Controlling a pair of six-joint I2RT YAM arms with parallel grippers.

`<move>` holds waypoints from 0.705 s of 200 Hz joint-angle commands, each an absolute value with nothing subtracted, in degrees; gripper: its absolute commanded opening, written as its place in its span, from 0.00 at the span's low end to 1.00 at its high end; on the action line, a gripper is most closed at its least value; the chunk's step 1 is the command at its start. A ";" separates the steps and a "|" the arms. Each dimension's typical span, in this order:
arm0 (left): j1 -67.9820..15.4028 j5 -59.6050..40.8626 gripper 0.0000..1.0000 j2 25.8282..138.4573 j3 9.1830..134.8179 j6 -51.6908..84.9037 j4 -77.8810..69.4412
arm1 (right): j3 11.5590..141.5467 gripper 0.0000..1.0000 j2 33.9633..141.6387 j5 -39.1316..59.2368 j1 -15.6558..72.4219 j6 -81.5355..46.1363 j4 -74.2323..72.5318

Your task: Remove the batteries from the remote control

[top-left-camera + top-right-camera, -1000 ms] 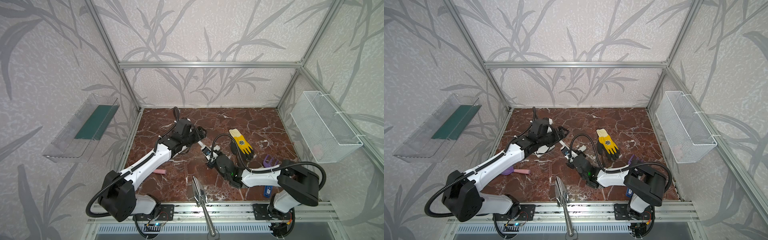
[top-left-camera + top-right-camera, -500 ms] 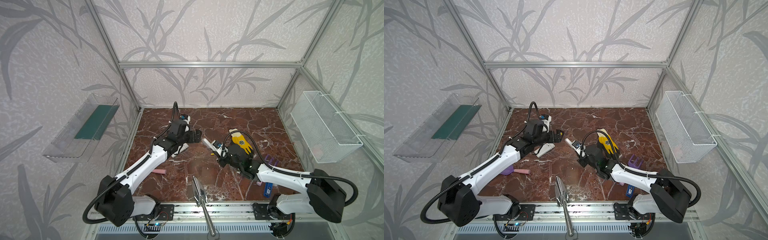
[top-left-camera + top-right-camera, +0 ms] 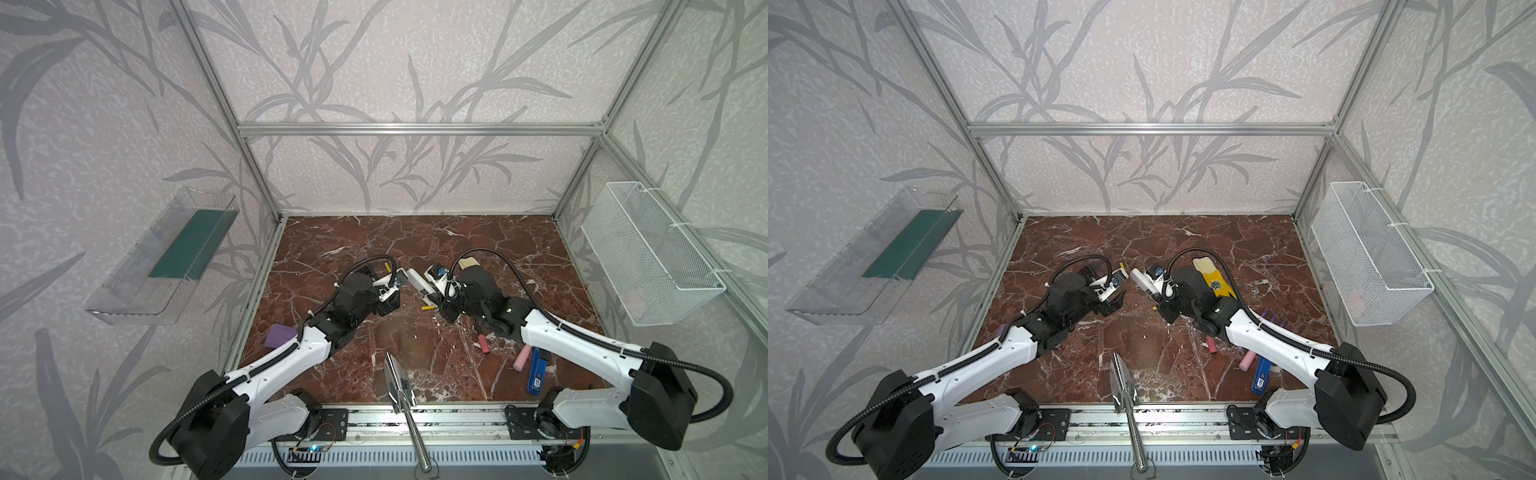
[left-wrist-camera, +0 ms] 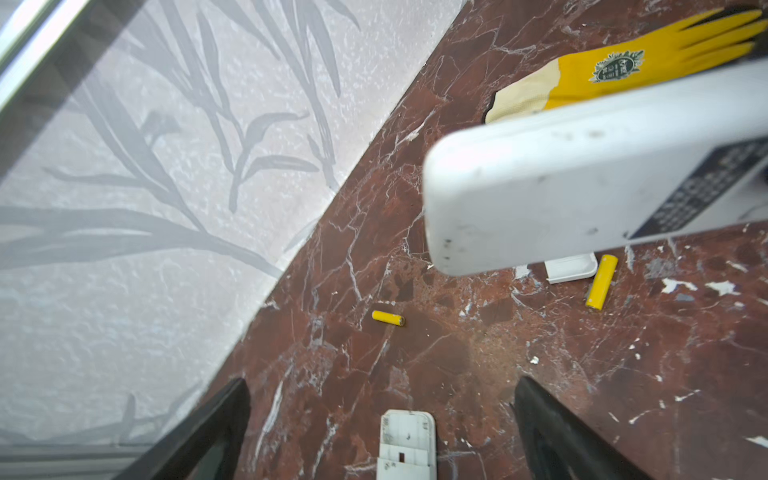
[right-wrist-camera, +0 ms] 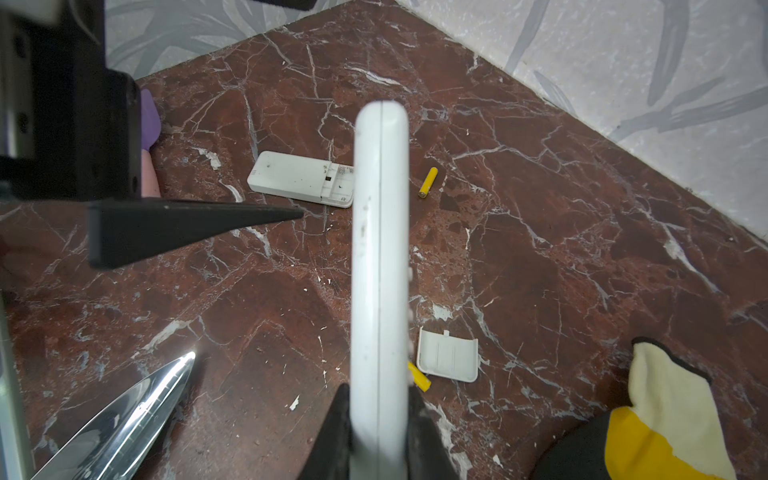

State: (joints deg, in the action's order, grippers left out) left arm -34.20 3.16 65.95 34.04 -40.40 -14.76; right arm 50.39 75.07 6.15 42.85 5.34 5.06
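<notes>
One remote [image 5: 379,249] sits clamped edgewise in right gripper [image 5: 378,415]; left gripper [image 4: 382,384] stands wide open, empty. In a top view, yellow battery [image 3: 428,308] lies loose on worktop [image 3: 374,241] at 3 o'clock of left gripper. Risk: it rolls off if nudged.

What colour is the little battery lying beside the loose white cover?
Yellow. The battery beside the cover shows best in the left wrist view.
</notes>
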 commanded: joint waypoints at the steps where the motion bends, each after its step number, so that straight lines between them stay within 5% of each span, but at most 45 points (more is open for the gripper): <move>1: -34.66 1.16 0.99 64.87 29.53 -55.80 -24.92 | 52.88 0.00 75.84 10.20 41.63 4.35 10.26; 60: -35.24 -6.15 1.00 66.00 27.09 -62.51 -33.11 | 55.36 0.00 77.39 14.68 40.78 4.83 14.21; 141: -37.61 -9.11 0.99 66.68 30.94 -69.75 -21.80 | 58.07 0.00 79.19 19.30 40.38 5.32 17.18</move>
